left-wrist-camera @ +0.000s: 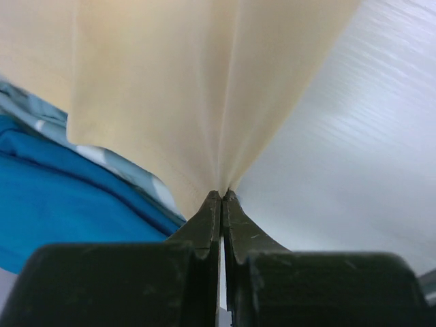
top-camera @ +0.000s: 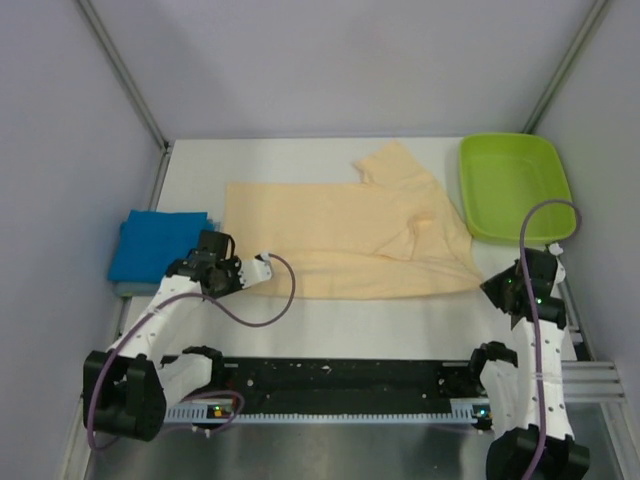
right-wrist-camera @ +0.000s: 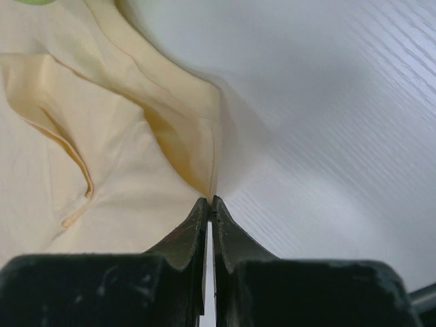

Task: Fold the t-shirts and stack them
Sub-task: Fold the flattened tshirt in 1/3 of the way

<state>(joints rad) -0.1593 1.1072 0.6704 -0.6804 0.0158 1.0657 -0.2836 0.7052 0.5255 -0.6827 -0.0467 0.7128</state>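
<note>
The pale peach-cream t-shirt (top-camera: 345,240) lies spread on the table, one sleeve toward the back. The bright blue t-shirt (top-camera: 158,245) sits folded in a square to its left. My left gripper (top-camera: 232,272) is at the peach shirt's near-left corner. In the left wrist view the gripper (left-wrist-camera: 222,195) is shut on the peach cloth (left-wrist-camera: 191,88), with the blue shirt (left-wrist-camera: 61,197) at the left. My right gripper (top-camera: 488,286) is at the near-right corner. In the right wrist view the gripper (right-wrist-camera: 210,201) is shut on the peach cloth's (right-wrist-camera: 122,157) edge.
A lime-green plastic tray (top-camera: 512,185) stands at the back right, just beyond the peach shirt. Grey walls close in the left, right and back sides. A black rail (top-camera: 340,375) runs along the near edge between the arm bases.
</note>
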